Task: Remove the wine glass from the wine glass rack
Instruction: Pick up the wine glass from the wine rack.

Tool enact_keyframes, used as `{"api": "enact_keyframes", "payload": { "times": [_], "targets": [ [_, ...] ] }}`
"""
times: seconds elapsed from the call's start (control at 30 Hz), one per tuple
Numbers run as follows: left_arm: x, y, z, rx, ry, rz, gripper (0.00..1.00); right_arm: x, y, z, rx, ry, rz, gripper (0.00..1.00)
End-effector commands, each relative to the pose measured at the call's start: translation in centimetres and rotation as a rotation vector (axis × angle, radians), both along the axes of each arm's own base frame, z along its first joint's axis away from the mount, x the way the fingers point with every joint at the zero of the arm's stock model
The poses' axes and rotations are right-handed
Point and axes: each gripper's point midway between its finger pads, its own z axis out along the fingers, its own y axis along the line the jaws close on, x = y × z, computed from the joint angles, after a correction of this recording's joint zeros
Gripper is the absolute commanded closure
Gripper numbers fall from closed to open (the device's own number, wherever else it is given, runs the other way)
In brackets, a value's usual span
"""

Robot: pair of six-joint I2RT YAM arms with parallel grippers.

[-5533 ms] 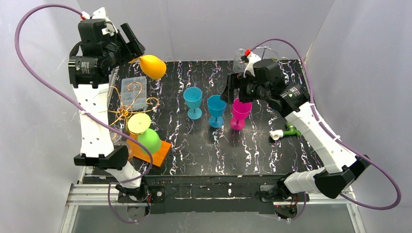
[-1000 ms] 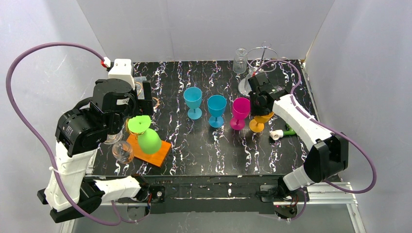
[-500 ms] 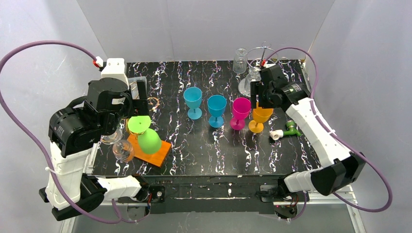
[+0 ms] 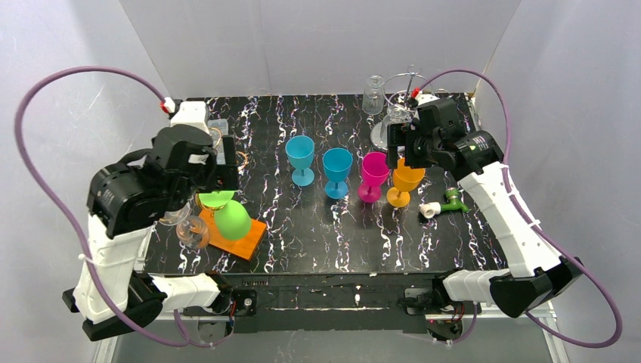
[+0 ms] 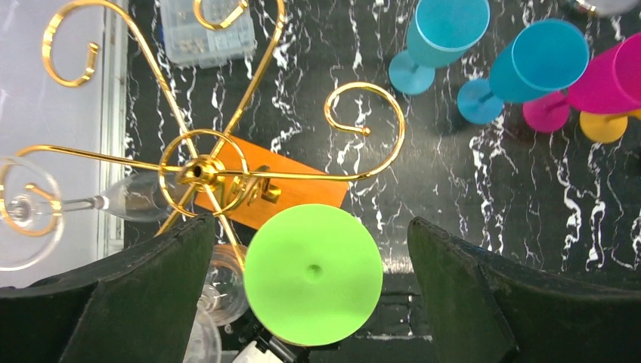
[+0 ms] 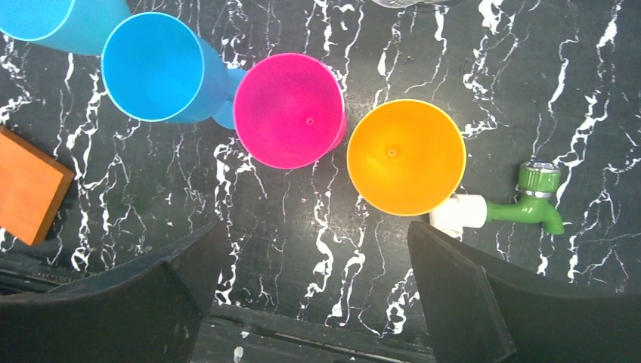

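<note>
The gold wire wine glass rack (image 5: 200,172) stands on an orange base (image 4: 246,242) at the table's left. A green wine glass (image 5: 313,274) hangs upside down on it, foot up (image 4: 215,198). My left gripper (image 5: 310,221) is open above that foot, one finger to each side and neither touching. Clear glasses (image 5: 30,208) hang on the rack's left arms. The orange wine glass (image 6: 406,156) stands upright beside the pink one (image 6: 289,110). My right gripper (image 6: 314,227) hovers open and empty above the table near them.
Two blue glasses (image 4: 337,165) (image 4: 300,151) stand in line left of the pink one. A green tap (image 4: 453,200) lies right of the orange glass. A silver stand with clear glasses (image 4: 408,83) is at the back right. A clear box (image 5: 208,34) lies behind the rack.
My right gripper has opened, let go of the orange glass on the table and lifted away. The left arm has moved across and down over the green glass.
</note>
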Motion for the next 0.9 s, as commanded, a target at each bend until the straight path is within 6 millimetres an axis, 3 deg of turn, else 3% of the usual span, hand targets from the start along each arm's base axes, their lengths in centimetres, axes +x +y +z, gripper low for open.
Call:
{"api": "enact_keyframes", "payload": {
  "times": [0.0,0.23,0.63,0.87],
  "targets": [
    [-2.3,0.7,-3.1,0.042,0.146,-0.006,0.02,0.2,1.2,1.9,0.059,-0.051,0.054,0.02],
    [-2.6,0.9,-4.5,0.064,0.189,0.018,0.02,0.1,1.2,1.4,0.067,-0.044,0.050,0.02],
    [-4.5,2.7,-5.2,0.089,0.216,0.029,0.02,0.2,1.2,0.4,0.055,-0.021,0.043,0.02],
    [-4.6,2.6,-6.0,0.110,0.249,0.011,0.12,0.0,1.0,0.7,0.064,-0.027,0.029,0.02]
  ]
}}
